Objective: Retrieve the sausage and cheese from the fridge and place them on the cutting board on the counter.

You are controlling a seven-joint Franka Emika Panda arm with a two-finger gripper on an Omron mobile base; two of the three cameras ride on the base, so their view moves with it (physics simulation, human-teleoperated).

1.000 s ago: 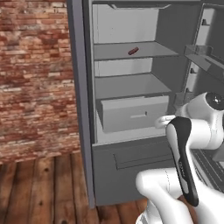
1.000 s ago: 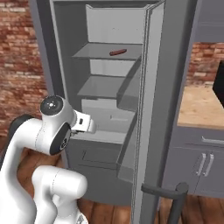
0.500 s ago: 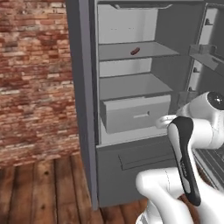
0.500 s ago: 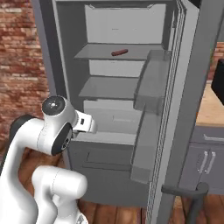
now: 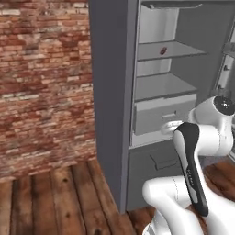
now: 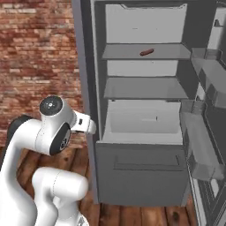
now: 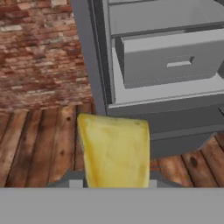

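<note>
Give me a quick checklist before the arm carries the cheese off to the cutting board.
1. Cheese in the gripper: ok, it sits right at the hand camera's bottom.
2. Fingers closed on it: cannot tell, the cheese hides them.
3. Cheese clear of the fridge: ok, it hangs over wood floor.
4. Sausage left to fetch: ok, lying on the upper shelf.
5. Fridge door open for the return: ok.

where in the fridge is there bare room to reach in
The fridge's middle shelf, between the sausage shelf and the drawer, is bare. So is the upper shelf left of the sausage. The door bins crowd the right side.
</note>
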